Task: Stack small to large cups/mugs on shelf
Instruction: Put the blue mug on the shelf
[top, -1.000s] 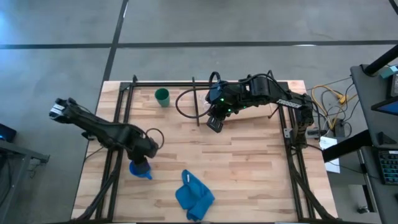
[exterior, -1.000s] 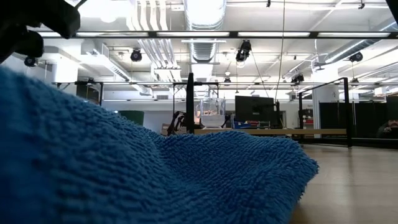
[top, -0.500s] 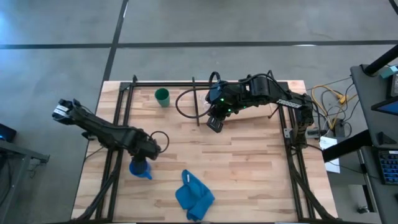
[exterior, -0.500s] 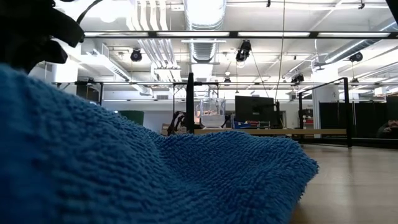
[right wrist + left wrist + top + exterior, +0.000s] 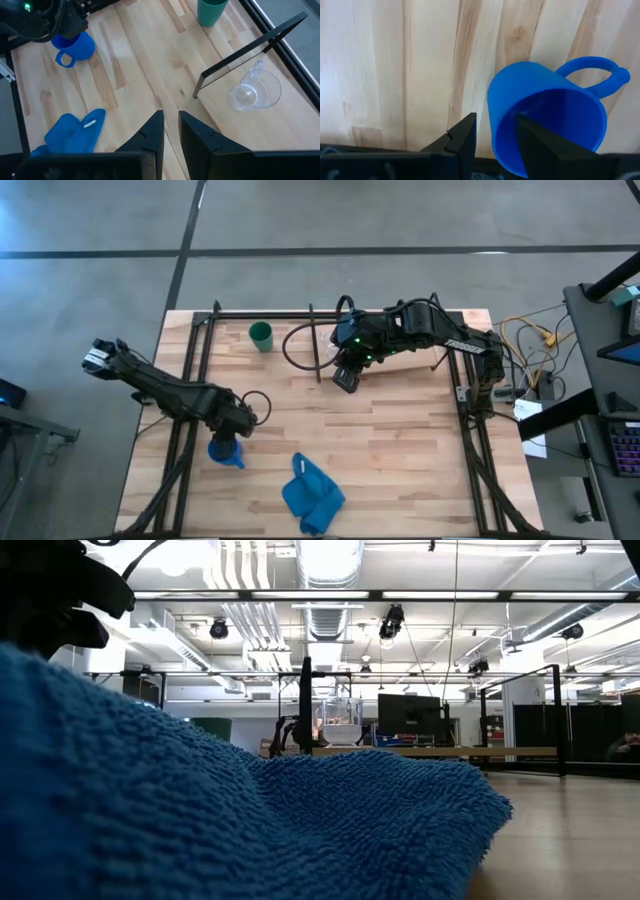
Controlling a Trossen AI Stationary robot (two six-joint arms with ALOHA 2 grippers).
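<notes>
The bright blue mug [image 5: 225, 452] stands upright on the table near its left side, handle [image 5: 600, 75] turned away from my left arm. My left gripper [image 5: 495, 137] is open right at it, one finger inside the mug and one outside its wall. The dark green cup [image 5: 260, 335] stands at the far left. The clear cup [image 5: 252, 92] sits by a black rod [image 5: 245, 52] of the shelf [image 5: 410, 358], hidden under my right arm in the high view. My right gripper [image 5: 345, 383] hovers slightly open over the table's middle, touching nothing. My left gripper comes at the blue mug from straight above, with its fingers on either side of the wall by the rim [image 5: 502, 120], opposite the handle. A strip of table shows between the outer finger [image 5: 465, 137] and the mug. Whether the inner finger [image 5: 535, 142] touches, I cannot tell.
A crumpled blue cloth [image 5: 312, 495] lies near the table's near edge and fills the low view's foreground [image 5: 200, 810]. Black frame rods [image 5: 200, 360] run along the table's left, right and far sides. Bare planks lie between the mug and the shelf.
My left gripper has sunk a little toward the blue mug, mostly in the first half second. The mug stands where it was. My right arm has kept still.
</notes>
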